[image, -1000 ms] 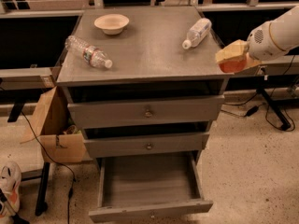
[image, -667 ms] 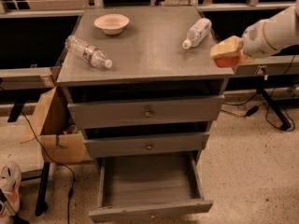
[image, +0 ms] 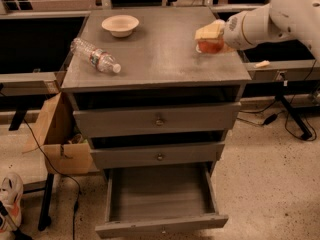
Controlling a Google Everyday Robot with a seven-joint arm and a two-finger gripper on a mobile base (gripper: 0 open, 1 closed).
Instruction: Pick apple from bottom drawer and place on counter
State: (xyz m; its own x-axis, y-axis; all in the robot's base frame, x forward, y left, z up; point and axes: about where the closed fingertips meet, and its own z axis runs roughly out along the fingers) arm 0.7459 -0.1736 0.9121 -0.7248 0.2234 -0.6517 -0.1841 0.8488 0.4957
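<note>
Above counter (image: 160, 54), gripper (image: 209, 38) around apple (image: 210, 47).

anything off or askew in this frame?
The water bottle lies on its side on the counter, left. The bottom drawer hangs open, empty. The gripper holds the apple at the counter's right side; nothing spilled.

Dim, warm lighting from above. Pale sheen on desk (image: 150, 59) near the middle, left of tool (image: 210, 40) clasping apple (image: 211, 47); dense shadow under desk overhang and between drawers (image: 159, 120).
</note>
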